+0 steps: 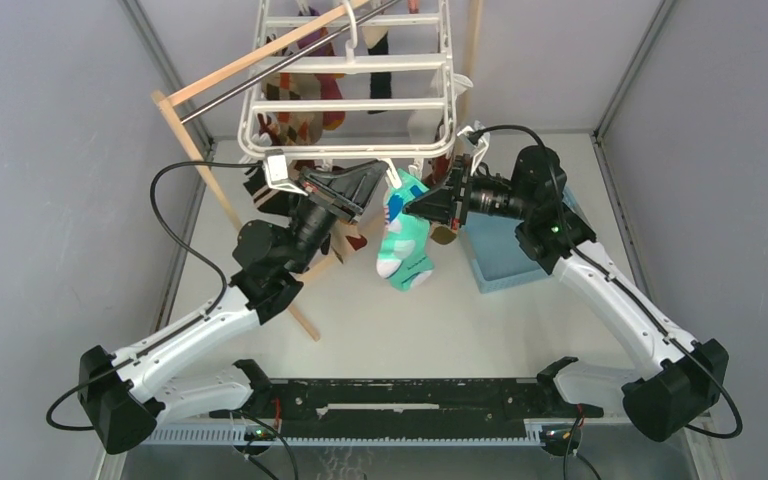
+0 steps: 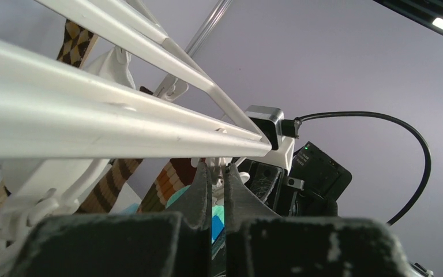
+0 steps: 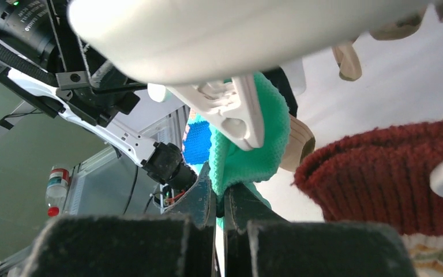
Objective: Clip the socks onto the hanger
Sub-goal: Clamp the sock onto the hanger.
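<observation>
The white hanger [image 1: 350,65] hangs at the back centre; its bars fill the left wrist view [image 2: 92,121] and cross the top of the right wrist view [image 3: 236,29]. The mint-green sock [image 1: 405,240] hangs under the hanger's front edge. My left gripper [image 1: 388,178] [image 2: 218,176] is shut on a white clip [image 2: 218,168] right above the sock. My right gripper [image 1: 407,205] [image 3: 222,187] is shut on the sock's edge [image 3: 248,156], with the clip [image 3: 239,112] over the cloth. The brown and orange sock [image 1: 300,125] [image 2: 170,179] hangs from the hanger behind.
A wooden pole stand [image 1: 185,135] leans across the left, close to my left arm. A blue tray [image 1: 505,260] lies under my right arm. A dark red sock [image 3: 380,167] hangs right of my right fingers. A black sock [image 1: 380,85] hangs further back.
</observation>
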Motion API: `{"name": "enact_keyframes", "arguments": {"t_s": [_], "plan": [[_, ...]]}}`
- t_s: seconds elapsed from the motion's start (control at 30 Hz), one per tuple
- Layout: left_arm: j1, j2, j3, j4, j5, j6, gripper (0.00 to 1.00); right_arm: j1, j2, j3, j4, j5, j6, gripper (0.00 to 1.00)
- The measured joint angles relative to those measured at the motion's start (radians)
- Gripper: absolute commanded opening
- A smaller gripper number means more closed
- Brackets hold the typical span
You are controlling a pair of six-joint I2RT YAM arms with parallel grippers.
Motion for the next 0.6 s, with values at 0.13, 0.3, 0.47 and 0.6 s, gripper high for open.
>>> {"name": "enact_keyframes", "arguments": {"t_s": [0.13, 0.3, 0.47, 0.6], "plan": [[0.0, 0.0, 0.0, 0.001, 0.001, 0.0, 0.0, 0.008, -0.004, 0.014, -0.003, -0.002, -0.003, 0.0], [0.0, 0.0, 0.0, 0.001, 0.0, 0.0, 0.0, 0.028, -0.023, 0.014, -0.028, 0.006, -0.015, 0.0], [0.0, 0.0, 0.0, 0.001, 0.003, 0.0, 0.0, 0.038, -0.058, -0.002, -0.043, 0.004, -0.02, 0.0], [0.0, 0.0, 0.0, 0.001, 0.003, 0.0, 0.0, 0.005, -0.09, -0.058, 0.015, -0.032, 0.013, 0.0]]}}
